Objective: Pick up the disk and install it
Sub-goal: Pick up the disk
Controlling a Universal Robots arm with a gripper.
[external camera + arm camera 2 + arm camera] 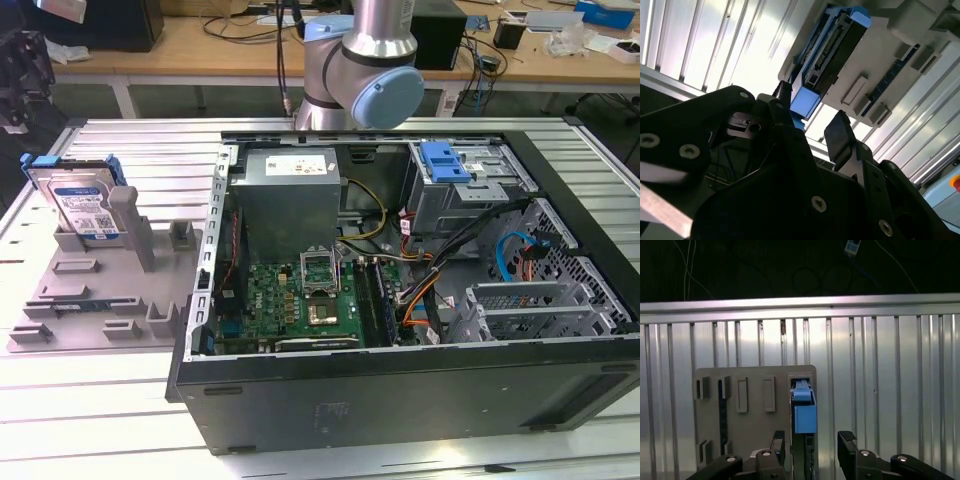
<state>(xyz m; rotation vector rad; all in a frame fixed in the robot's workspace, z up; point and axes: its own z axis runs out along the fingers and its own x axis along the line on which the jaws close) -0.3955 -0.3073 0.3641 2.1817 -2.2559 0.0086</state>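
Note:
The disk (85, 205), silver with a white and blue label and a blue carrier frame, stands on edge in a slot of the grey holder plate (110, 290) at the exterior view's left. In the first wrist view the disk (804, 412) appears edge-on, its blue frame facing the camera. My gripper (812, 442) is open, with one black finger on each side of the disk's line, and it is clearly apart from the disk. The second wrist view shows the gripper (812, 117) open, with the disk (832, 45) beyond it in the holder.
An open computer case (400, 260) lies to the exterior view's right of the holder. It holds a grey power supply (290, 195), a motherboard, cables and a drive cage with a blue latch (445, 160). The arm (365, 60) rises behind the case. The table is ribbed metal.

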